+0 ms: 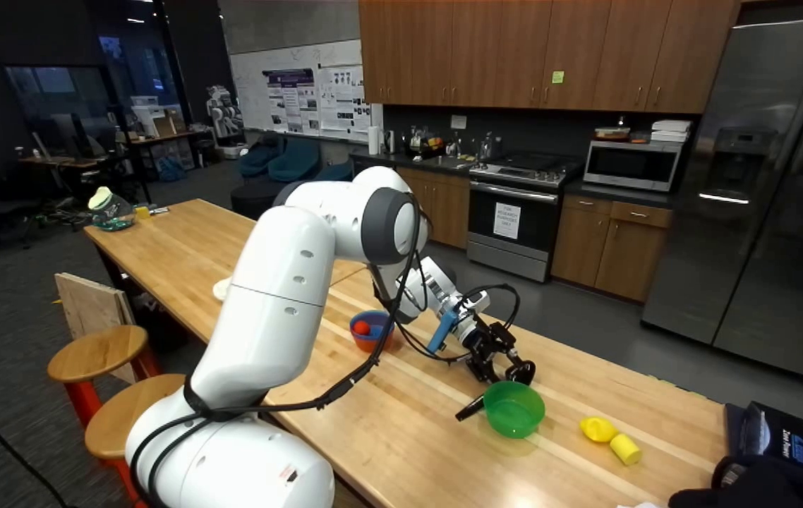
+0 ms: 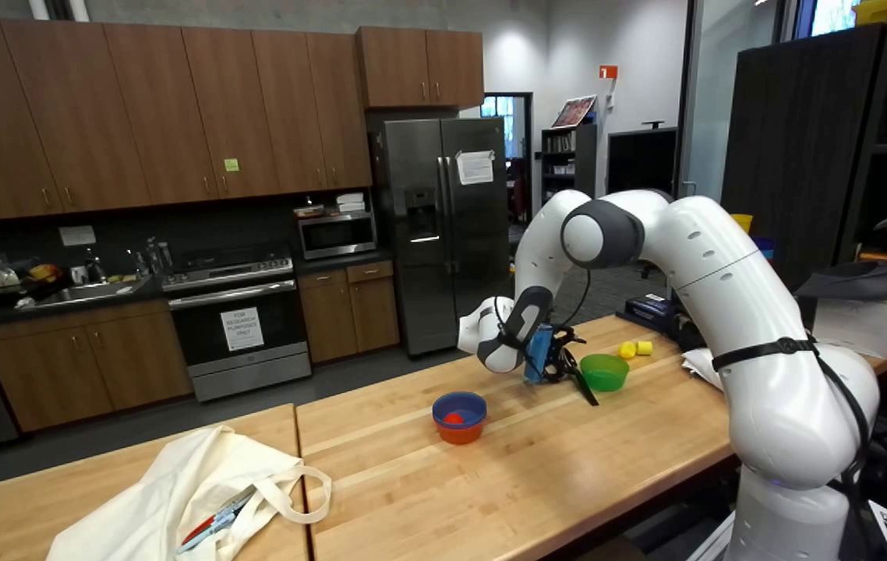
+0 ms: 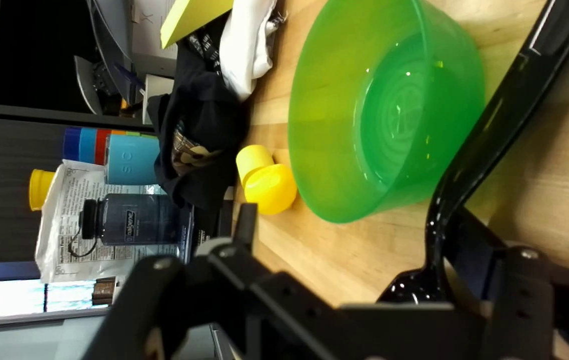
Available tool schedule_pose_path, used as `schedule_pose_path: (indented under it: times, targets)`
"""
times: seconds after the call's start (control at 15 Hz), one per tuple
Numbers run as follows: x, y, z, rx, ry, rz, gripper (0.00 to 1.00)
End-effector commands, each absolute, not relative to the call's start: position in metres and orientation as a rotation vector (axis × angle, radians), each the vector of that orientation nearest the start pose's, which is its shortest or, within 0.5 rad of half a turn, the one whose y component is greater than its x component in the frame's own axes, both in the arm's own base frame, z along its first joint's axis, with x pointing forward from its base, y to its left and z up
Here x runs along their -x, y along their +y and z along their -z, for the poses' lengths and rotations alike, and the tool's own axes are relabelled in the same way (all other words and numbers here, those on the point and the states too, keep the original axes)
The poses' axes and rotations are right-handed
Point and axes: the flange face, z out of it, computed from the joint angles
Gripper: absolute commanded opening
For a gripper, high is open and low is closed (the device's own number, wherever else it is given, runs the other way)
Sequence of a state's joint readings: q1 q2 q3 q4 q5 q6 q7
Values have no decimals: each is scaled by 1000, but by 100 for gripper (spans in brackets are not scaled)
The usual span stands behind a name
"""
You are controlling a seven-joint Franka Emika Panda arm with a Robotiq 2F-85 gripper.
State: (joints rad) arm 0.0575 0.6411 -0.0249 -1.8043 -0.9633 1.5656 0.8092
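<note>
Standing wide apart, with nothing pinched, the fingers of the gripper [image 3: 357, 230] seem to be on both sides of the head of a black utensil [image 3: 497, 129], probably a ladle; its neck is just beside one fingertip, whether they touch I cannot tell. The utensil passes beside the green bowl [image 3: 344, 100], on the table [image 1: 415, 430], nearer to the long edge facing the oven [image 2: 281, 327]. As I judge, the fingers are placed, while the grip is not yet made. Between the green bowl and the end corner, where a dark box [image 1: 789, 441] is, lie a yellow cylinder [image 1: 625, 449] and a rounder yellow piece [image 1: 598, 429]. Toward the opposite short edge, a blue bowl [image 2: 475, 415] seems nested in an orange bowl [image 2: 459, 436], with a red ball [image 1: 361, 327] inside. One can read "nalgene" on a bottle [image 3: 137, 220] and "FOR RESEARCH PURPOSES ONLY" on the oven's paper [image 2: 242, 329]; the box's print is unclear.
</note>
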Motion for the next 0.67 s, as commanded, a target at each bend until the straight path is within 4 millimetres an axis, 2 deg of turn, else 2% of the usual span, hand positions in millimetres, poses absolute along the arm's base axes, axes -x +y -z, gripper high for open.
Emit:
schedule_pose_path:
  times: [0.0, 0.47, 0.53, 0.6]
  targets:
    - [-577, -77, -178, -1956, -279, 404, 61]
    - [-578, -77, -169, -1964, -272, 404, 5]
    - [-577, -78, -169, -1962, -274, 406, 0]
    - [-578, -77, -169, -1962, -274, 405, 0]
